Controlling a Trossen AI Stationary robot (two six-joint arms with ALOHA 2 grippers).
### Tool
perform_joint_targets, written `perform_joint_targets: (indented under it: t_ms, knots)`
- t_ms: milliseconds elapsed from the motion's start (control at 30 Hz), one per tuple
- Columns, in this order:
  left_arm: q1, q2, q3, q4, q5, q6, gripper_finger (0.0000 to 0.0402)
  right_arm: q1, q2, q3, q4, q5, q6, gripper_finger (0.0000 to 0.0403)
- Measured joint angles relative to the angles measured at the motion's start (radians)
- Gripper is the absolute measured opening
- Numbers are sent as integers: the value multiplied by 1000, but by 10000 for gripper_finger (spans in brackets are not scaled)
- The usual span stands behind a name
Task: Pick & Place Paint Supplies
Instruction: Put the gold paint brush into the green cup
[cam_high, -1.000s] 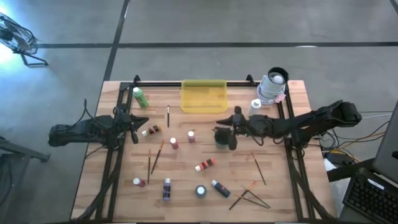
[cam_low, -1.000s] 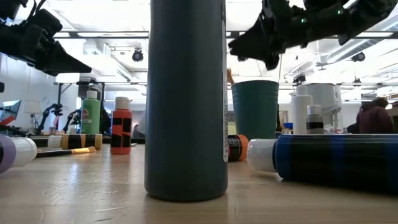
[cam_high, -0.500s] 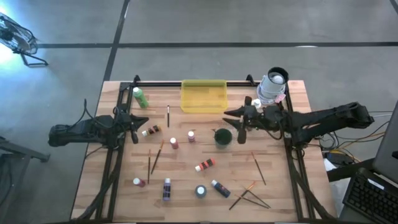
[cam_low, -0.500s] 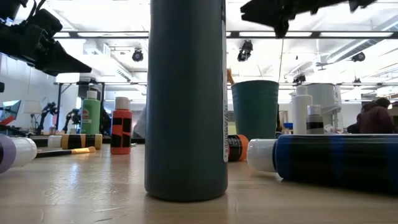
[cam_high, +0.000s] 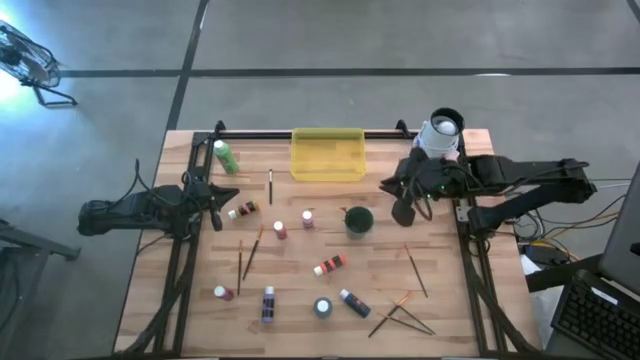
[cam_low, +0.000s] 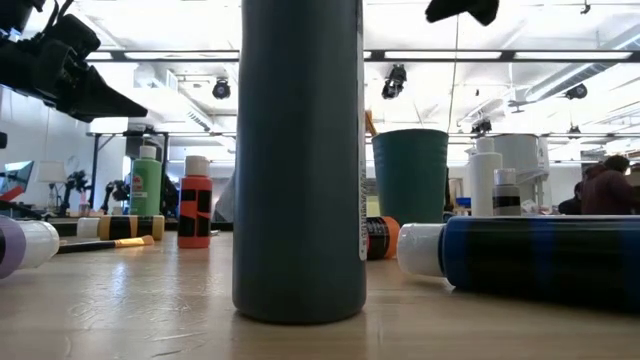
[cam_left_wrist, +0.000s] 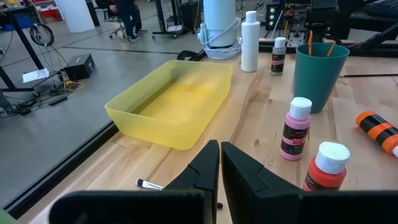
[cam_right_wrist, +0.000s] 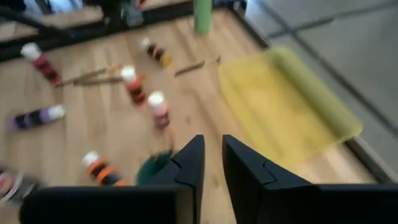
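Small paint bottles stand or lie across the table: a green one (cam_high: 226, 157), a red one (cam_high: 280, 229), a pink one (cam_high: 308, 217), an orange one lying (cam_high: 330, 264), a blue one lying (cam_high: 352, 300). Thin brushes (cam_high: 252, 252) lie flat among them. The dark green cup (cam_high: 358, 219) stands on its base with brushes (cam_left_wrist: 320, 47) sticking up from it. My right gripper (cam_high: 392, 198) hovers high, to the right of the cup, narrowly open (cam_right_wrist: 212, 152) and empty. My left gripper (cam_high: 216, 207) waits at the left side, shut (cam_left_wrist: 219, 163) and empty.
The yellow tray (cam_high: 327, 153) sits at the far edge. A white cylinder (cam_high: 440, 138) stands at the far right corner. More brushes (cam_high: 400, 315) lie crossed near the front right. In the low view a tall grey bottle (cam_low: 300, 160) stands right before the camera.
My right gripper has drawn back from above the dark green cup toward the table's right edge and has risen, almost leaving the top of the low view. The cup and the bottles have stayed in place.
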Motion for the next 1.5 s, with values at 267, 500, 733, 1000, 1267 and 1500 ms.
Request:
perform_joint_targets:
  t_ms: [267, 500, 733, 1000, 1267, 1500]
  knots:
    - [0, 0, 0, 0, 0, 0, 23, 206, 95, 133, -187, 125, 273, 23]
    - [0, 0, 0, 0, 0, 0, 23, 353, 201, 215, -327, 155, 511, 13]
    - [0, 0, 0, 0, 0, 0, 23, 479, 268, 269, -414, 154, 655, 24]
    - [0, 0, 0, 0, 0, 0, 23, 643, 334, 270, -413, 144, 822, 44]
    - [0, 0, 0, 0, 0, 0, 23, 733, 445, 267, -404, 101, 869, 76]
    - [0, 0, 0, 0, 0, 0, 23, 753, 536, 265, -408, 69, 903, 118]
